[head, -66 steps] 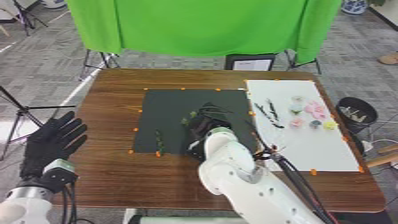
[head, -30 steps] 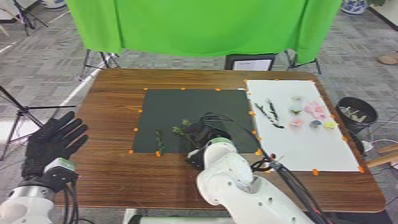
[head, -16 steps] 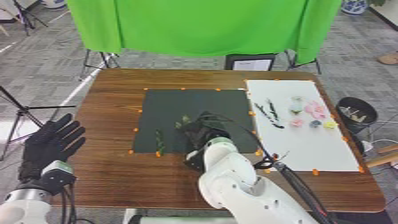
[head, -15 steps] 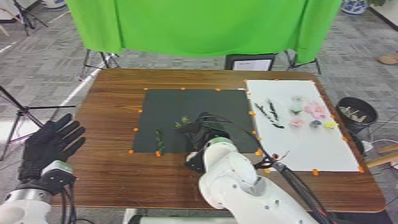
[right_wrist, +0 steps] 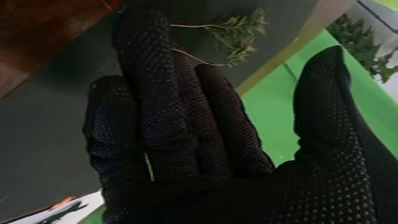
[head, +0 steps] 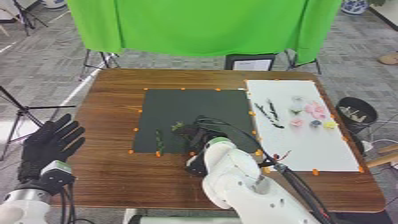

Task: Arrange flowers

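While the white sheet (head: 320,150) flanks the dark mat (head: 191,106), R hand (right_wrist: 213,192) is over the latter, fingers straight & tog., thumb apart; L hand (head: 53,142) waits, fingers spread. Leafy sprig (right_wrist: 242,37) lies by R fingertips, contact unclear. Prob. placing greenery; next, ease off w/o dragging it.

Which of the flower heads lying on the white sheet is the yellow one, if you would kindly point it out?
The yellow flower head is the one closest to the white sheet's right edge, just right of the bluish-grey one.
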Robot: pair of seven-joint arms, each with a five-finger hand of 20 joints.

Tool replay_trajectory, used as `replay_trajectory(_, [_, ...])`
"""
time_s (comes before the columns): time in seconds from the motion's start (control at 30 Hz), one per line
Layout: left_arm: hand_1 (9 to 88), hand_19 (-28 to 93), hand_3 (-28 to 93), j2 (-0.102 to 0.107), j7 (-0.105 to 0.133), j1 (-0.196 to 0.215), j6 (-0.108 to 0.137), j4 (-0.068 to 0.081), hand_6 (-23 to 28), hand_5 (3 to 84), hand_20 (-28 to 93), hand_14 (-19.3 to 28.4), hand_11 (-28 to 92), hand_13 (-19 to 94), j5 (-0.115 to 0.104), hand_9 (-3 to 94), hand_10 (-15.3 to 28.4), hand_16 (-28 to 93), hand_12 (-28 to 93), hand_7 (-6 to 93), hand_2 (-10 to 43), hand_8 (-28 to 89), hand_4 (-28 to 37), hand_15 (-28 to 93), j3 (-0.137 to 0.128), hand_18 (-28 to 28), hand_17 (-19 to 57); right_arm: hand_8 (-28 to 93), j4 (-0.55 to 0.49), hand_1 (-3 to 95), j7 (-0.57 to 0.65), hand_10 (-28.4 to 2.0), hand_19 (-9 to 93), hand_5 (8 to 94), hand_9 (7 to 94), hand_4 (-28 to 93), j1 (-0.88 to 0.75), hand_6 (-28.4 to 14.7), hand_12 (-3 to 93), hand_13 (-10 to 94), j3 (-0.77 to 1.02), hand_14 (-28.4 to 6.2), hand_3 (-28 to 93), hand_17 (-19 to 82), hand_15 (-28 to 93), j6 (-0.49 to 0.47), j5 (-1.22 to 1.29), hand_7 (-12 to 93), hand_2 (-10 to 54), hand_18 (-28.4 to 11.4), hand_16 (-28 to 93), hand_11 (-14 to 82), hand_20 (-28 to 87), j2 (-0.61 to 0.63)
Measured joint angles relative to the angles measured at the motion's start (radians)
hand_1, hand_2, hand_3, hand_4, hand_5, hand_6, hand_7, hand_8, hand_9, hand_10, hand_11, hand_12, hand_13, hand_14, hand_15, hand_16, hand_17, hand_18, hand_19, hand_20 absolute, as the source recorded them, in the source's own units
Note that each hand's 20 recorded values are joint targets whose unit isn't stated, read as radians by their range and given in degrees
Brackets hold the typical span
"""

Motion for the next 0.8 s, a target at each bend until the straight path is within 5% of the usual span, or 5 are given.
replay_trajectory(0.27, [26.6, 37, 75, -0.002, 0.009, 0.015, 0.000, -0.002, 10.3, 40.3, 9, 16.8, 20, 21, -0.006, 32.9, 17.0, -5, 13, 12.7, 11.0, -8, -26.0, 34, -0.007, 16.3, -8.6, -11, -0.034, 19.8, -0.001, -27.1, 93, 59.4, 66.6, -19, 0.000, -16.8, 6.7, 86, -0.019, -14.0, 73, 55, 37, 0.046, -0.033, 5, 11.3, -23.0, 20, 10.2, 12, 0.018])
replay_trajectory(0.67, [26.6, 37, 75, -0.006, 0.015, 0.024, 0.000, -0.003, 10.4, 40.3, 9, 16.8, 20, 21, -0.012, 32.9, 17.0, -5, 13, 12.6, 11.0, -8, -26.1, 34, -0.009, 16.3, -8.6, -12, -0.069, 18.6, -0.005, -28.4, 93, 55.1, 57.0, -19, -0.008, -19.4, 3.3, 88, -0.011, -14.1, 73, 58, 33, -0.025, -0.034, 4, 11.7, -22.0, 19, 10.7, 3, 0.020])
replay_trajectory(0.8, [26.6, 37, 75, -0.006, 0.018, 0.028, 0.000, -0.003, 10.3, 40.3, 9, 16.8, 20, 21, -0.015, 32.9, 17.0, -5, 13, 12.7, 11.1, -8, -26.1, 34, -0.009, 16.3, -8.6, -12, -0.083, 18.1, -0.006, -28.4, 93, 48.4, 48.0, -19, -0.015, -21.7, 2.1, 86, -0.008, -15.0, 73, 58, 33, -0.025, -0.029, 2, 12.1, -21.8, 19, 10.7, -1, 0.021])
